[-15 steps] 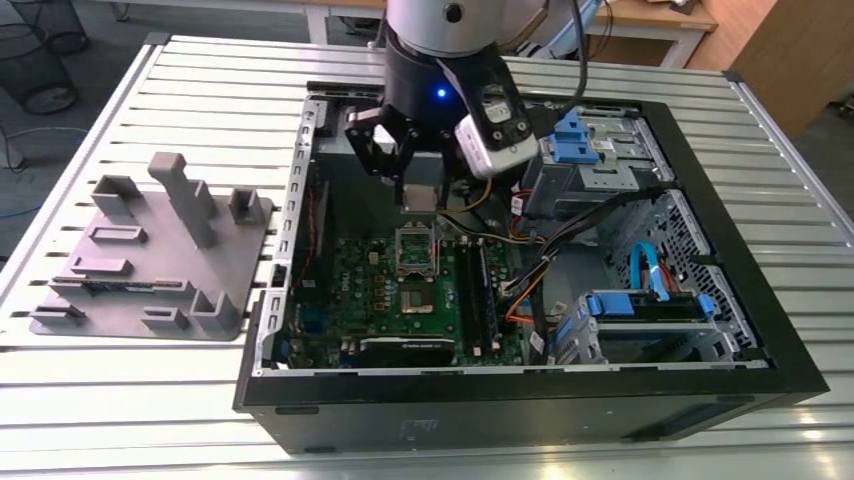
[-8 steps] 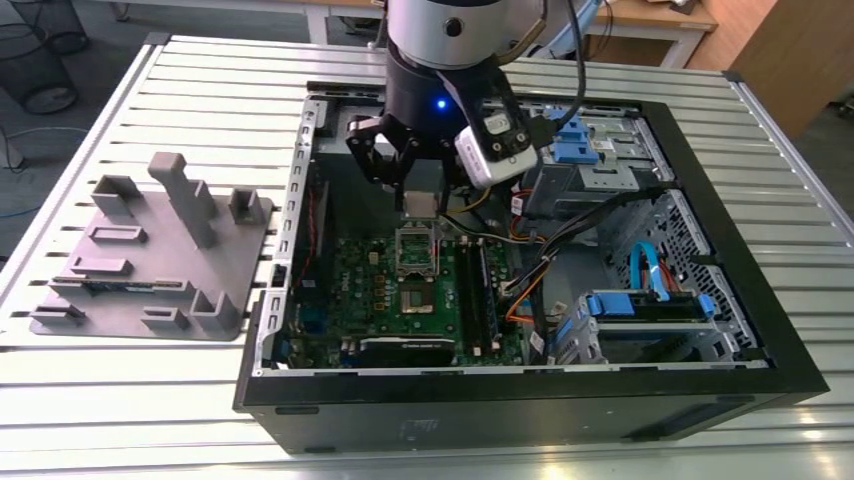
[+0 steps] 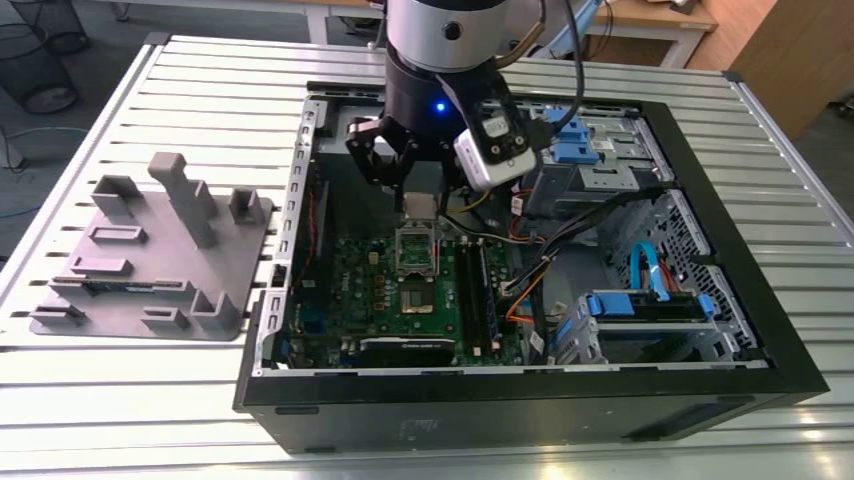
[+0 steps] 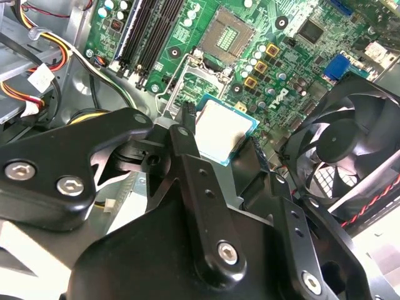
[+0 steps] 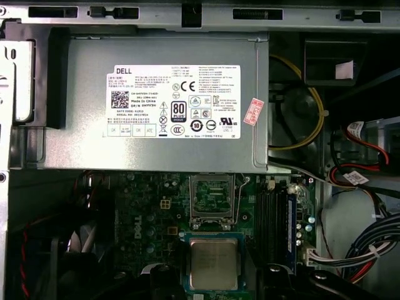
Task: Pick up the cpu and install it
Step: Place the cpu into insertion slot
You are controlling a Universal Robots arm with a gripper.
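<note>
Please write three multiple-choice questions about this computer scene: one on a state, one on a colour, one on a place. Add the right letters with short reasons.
1. In what state is the socket? A) filled with a chip B) empty C) hidden under a cooler
2. What colour is the motherboard? A) red B) green C) white
3. Where is the cpu? A) seated in the socket B) lying flat on the motherboard C) held in the pincer above the motherboard

Key: 1 B, its dark centre lies bare; 2 B, green in both wrist views; 3 C, the pincer grips its edges clear of the board.
</note>
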